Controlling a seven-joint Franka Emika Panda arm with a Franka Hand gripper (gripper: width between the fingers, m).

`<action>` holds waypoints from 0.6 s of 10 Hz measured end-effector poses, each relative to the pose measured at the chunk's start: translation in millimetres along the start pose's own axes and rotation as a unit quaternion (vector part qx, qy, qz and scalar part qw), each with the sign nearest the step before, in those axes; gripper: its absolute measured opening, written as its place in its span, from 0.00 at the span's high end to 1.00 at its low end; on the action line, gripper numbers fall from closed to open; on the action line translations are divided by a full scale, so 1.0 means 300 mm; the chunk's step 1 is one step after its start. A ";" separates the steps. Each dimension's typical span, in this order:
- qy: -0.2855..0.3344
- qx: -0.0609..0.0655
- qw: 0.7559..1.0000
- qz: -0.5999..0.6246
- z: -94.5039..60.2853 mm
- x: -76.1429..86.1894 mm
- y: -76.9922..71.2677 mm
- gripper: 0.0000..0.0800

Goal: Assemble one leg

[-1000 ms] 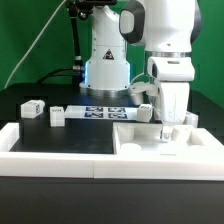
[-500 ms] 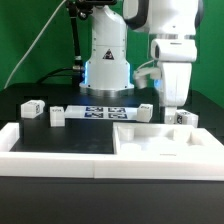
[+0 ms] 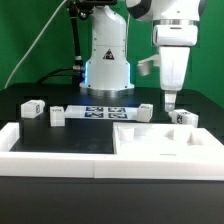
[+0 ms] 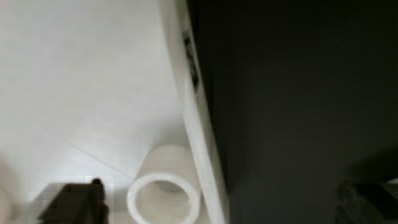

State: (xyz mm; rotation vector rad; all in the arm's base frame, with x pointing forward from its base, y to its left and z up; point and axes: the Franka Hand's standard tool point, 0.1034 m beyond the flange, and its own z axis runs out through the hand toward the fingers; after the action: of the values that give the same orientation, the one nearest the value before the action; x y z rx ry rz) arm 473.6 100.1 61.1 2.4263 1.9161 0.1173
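Observation:
Several white legs with tags lie on the black table in the exterior view: one (image 3: 181,118) at the right behind the panel, one (image 3: 145,111) next to the marker board, and two at the left (image 3: 57,116) (image 3: 30,108). The white square panel (image 3: 165,136) lies at the front right. My gripper (image 3: 168,101) hangs in the air above the panel's far right part, touching nothing. In the wrist view the gripper (image 4: 228,205) is open and empty, its dark fingers (image 4: 75,203) far apart over the panel's edge (image 4: 192,120). A white round tube (image 4: 164,196) shows by that edge.
The marker board (image 3: 105,112) lies in front of the robot base (image 3: 106,62). A thick white L-shaped wall (image 3: 60,160) runs along the front and left of the table, with the panel against it. Green curtain behind.
My gripper has risen from low at the panel's far right corner to well above it and shifted slightly to the exterior view's right. The legs and panel stay put.

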 end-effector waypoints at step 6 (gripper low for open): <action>0.030 0.004 0.943 0.331 0.025 0.110 -0.135 0.19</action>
State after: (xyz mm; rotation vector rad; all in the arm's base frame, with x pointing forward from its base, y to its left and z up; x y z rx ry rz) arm 442.6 141.7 51.2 2.9866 1.0298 0.2049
